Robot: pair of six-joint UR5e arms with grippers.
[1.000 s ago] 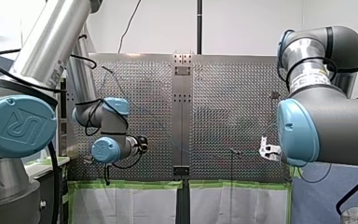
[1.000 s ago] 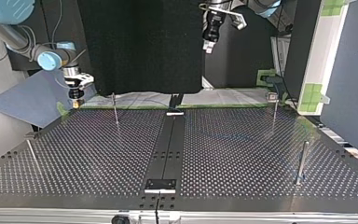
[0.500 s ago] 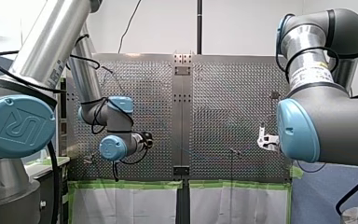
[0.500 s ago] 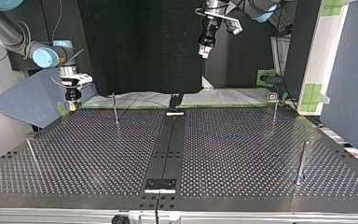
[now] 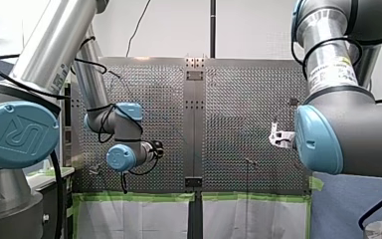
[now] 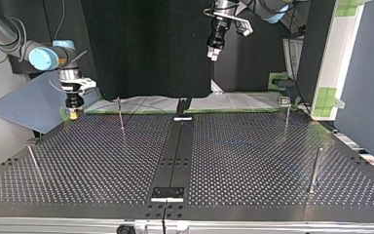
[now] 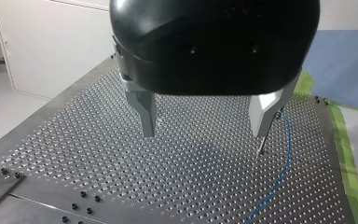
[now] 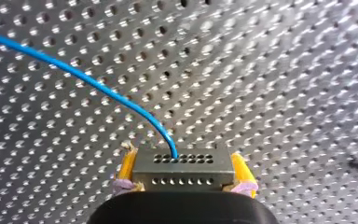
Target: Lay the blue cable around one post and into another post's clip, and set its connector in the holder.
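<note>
Your right gripper (image 8: 184, 164) is clamping the grey connector (image 8: 182, 176) above the table (image 8: 270, 70), blue cable (image 8: 74, 77) trailing off it. Your left gripper (image 7: 204, 134) is hanging over the table, jaws apart, cable lying just beside it.

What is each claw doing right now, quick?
Left claw: open, holding nothing.
Right claw: closed on the connector of the blue cable.
</note>
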